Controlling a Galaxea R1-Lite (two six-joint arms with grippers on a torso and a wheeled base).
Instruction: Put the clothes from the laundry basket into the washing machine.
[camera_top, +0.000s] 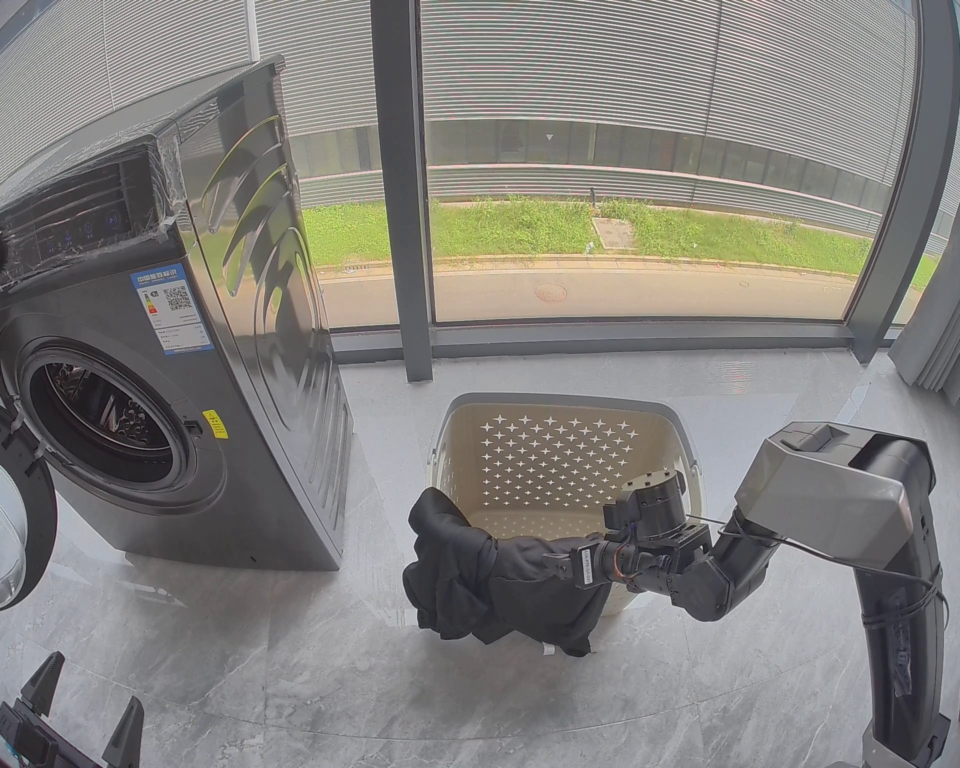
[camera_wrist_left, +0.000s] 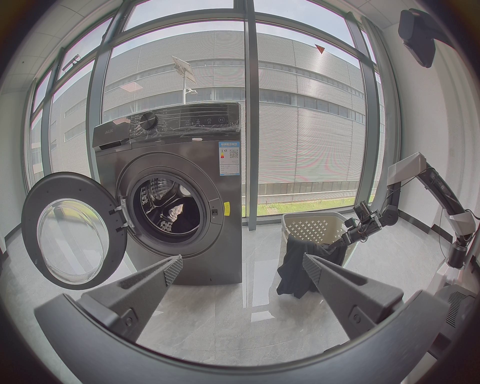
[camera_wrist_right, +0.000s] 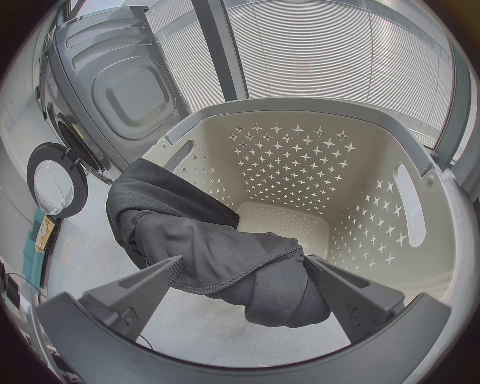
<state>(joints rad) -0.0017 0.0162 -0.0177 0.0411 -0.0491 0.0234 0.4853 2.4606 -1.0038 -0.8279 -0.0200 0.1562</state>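
Note:
A dark garment (camera_top: 480, 580) hangs over the front left corner of the cream laundry basket (camera_top: 560, 400), mostly outside it. My right gripper (camera_top: 565, 565) is at the basket's front rim; in the right wrist view its fingers (camera_wrist_right: 150, 280) stand wide apart, open, with a fold of the garment (camera_wrist_right: 210, 245) lying between them. The basket's floor (camera_wrist_right: 280, 222) is bare. At the left stands the grey washing machine (camera_top: 170, 330), its door (camera_wrist_left: 75, 230) swung open, with a bit of cloth in the drum (camera_wrist_left: 167, 210). My left gripper (camera_top: 90, 690) is open and holds nothing, low and in front of the machine.
Grey marble floor (camera_top: 300, 680) stretches between the machine and the basket. A window wall with a dark pillar (camera_top: 400, 190) runs behind both. The open door (camera_top: 20, 530) juts out from the machine's left side.

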